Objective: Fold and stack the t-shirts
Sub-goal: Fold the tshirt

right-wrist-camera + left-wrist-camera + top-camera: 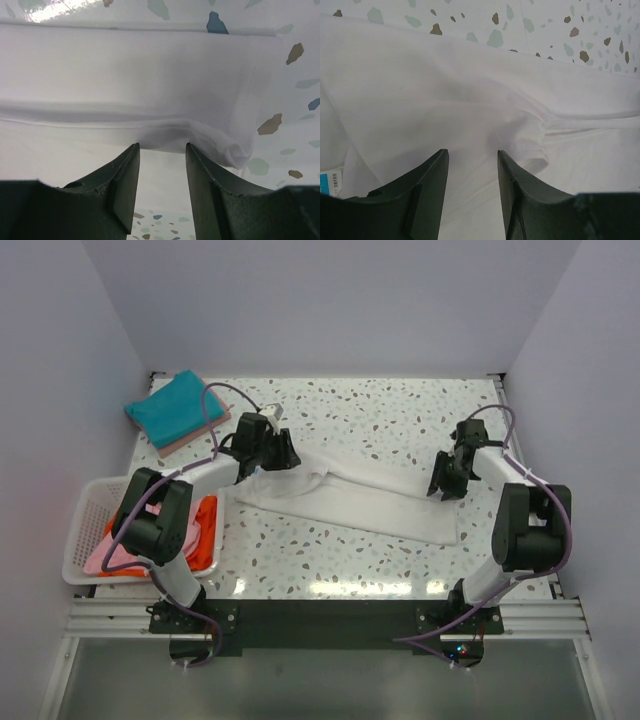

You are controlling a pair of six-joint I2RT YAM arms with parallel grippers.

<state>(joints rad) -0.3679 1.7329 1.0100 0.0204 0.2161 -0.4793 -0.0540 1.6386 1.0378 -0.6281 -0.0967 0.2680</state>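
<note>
- Left gripper (pixel 284 457): jaws are held apart and released, with nothing pinched between them. It is poised over the left end of the white t-shirt (pixel 350 502).
- Right gripper (pixel 443 487): jaws are likewise parted and released. It is set at the right end of the same garment, where a raised fold of cloth is seen just ahead of the fingertips in the right wrist view.
- White t-shirt: laid out mid-surface as a long, narrow, partly folded band. Its long axis runs across the surface from the left, slightly farther end to the right, nearer end. A stitched sleeve hem (pixel 536 146) is seen ahead of the left fingers, and a blue-and-white label (pixel 326 184) lies at the cloth's edge.
- Surface (pixel 400 420): white speckled terrazzo pattern, carrying all items.
- Teal t-shirt (pixel 172 405): folded and placed at the far left corner, well apart from the white garment.
- Pink t-shirt (pixel 190 443): folded under the teal one, only its edge shown.
- Basket (pixel 85 502): white lattice, set at the near left edge beside the left arm.
- Orange t-shirt (pixel 207 528): crumpled and lying in the basket along its right side.
- Pink cloth (pixel 112 556): bunched in the basket beside the orange one.
</note>
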